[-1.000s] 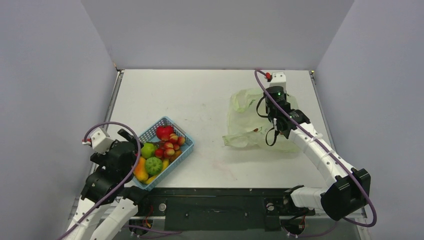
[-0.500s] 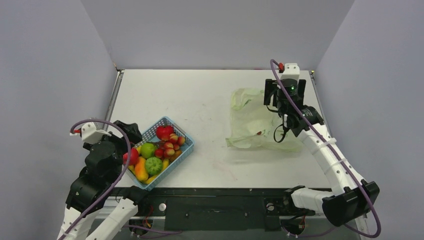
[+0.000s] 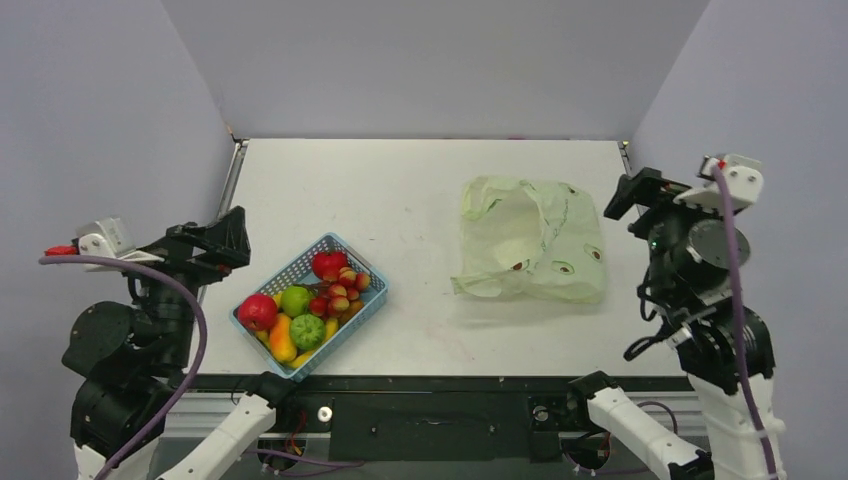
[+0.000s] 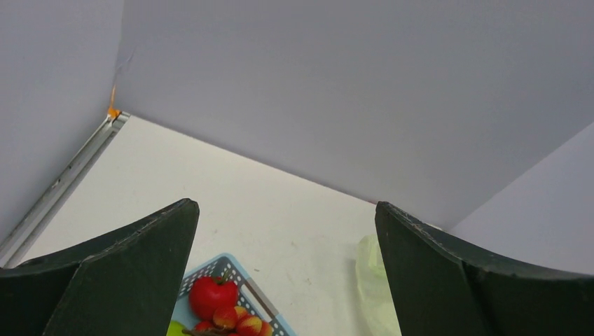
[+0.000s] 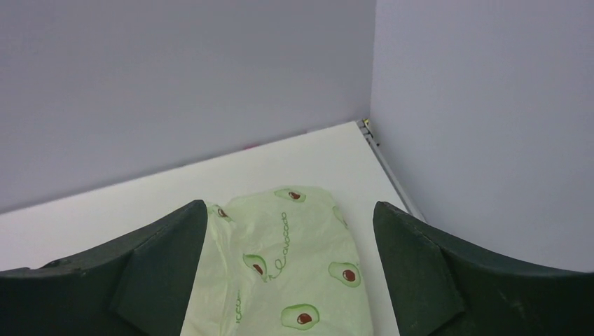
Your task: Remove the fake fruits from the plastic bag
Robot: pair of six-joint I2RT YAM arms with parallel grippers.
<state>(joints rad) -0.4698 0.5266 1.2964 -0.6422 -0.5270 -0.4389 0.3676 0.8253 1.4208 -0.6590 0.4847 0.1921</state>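
The pale green plastic bag (image 3: 530,240) with avocado prints lies flattened on the right half of the table; what it holds cannot be seen. The fake fruits sit in the blue basket (image 3: 300,262): a red apple (image 3: 257,312), a light green one (image 3: 295,300), a darker green one (image 3: 307,331) and a berry cluster (image 3: 340,290). My right gripper (image 3: 630,195) hangs open right of the bag, apart from it. In the right wrist view the bag (image 5: 294,280) shows between the open right gripper (image 5: 288,205). My left gripper (image 3: 225,235) is open and empty, raised left of the basket.
A glossy red fruit (image 3: 328,264) and yellow-orange fruit (image 3: 282,340) also lie in the basket. The left wrist view shows the left gripper (image 4: 284,204) above the basket corner (image 4: 257,294) and the bag's edge (image 4: 375,294). Grey walls enclose three sides.
My right gripper opened, let go of the bag and drew back up and to the right. The left arm pulled back left and up. A red apple now shows in the basket.
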